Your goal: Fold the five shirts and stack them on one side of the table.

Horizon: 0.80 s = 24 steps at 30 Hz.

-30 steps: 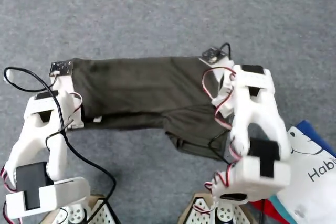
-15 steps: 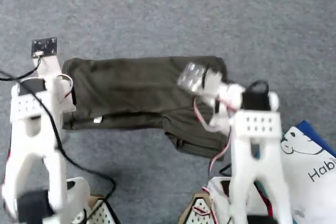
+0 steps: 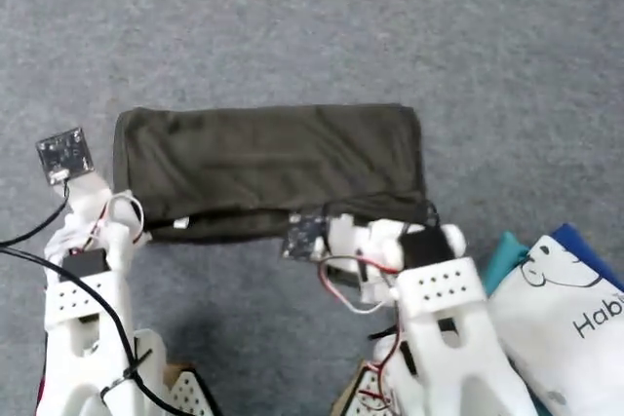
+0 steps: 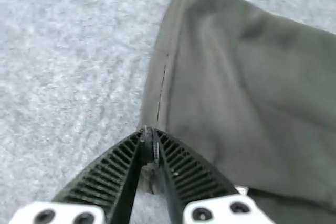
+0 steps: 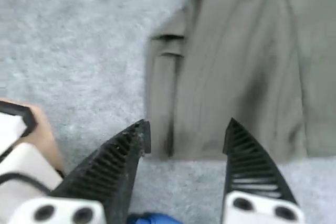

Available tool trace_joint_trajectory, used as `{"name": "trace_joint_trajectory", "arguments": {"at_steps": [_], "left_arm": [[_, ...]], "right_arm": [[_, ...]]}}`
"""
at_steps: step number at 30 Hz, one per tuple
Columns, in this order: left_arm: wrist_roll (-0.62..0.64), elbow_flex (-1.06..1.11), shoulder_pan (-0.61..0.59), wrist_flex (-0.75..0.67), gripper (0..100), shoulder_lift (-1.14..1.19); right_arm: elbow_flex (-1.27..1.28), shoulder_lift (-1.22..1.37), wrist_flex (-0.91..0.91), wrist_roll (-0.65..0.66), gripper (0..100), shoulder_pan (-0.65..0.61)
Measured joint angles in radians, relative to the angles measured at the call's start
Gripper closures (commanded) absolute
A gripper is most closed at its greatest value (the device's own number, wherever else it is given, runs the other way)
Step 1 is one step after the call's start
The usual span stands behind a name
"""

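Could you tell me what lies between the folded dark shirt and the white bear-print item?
In the high view, a strip of bare grey table cover separates the dark shirt from a teal item lying against the white bear-print item.

Plain dark olive shirt (image 3: 268, 158) on speckled grey table (image 3: 487, 65); black ribbed fingers (image 4: 113, 169).

Olive shirt (image 3: 268, 168) (folded flat), grey table (image 3: 292, 36), white shirt (image 3: 570, 338) nearby
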Motion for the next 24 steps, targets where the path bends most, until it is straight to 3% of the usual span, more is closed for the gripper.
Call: {"name": "trace_joint_trajectory", "arguments": {"at_steps": [24], "left_arm": [[0.000,0.017,-0.029,-0.040,98,-0.008]], "right_arm": [[0.219,0.000,-0.261,0.046,75.3,-0.031]]}}
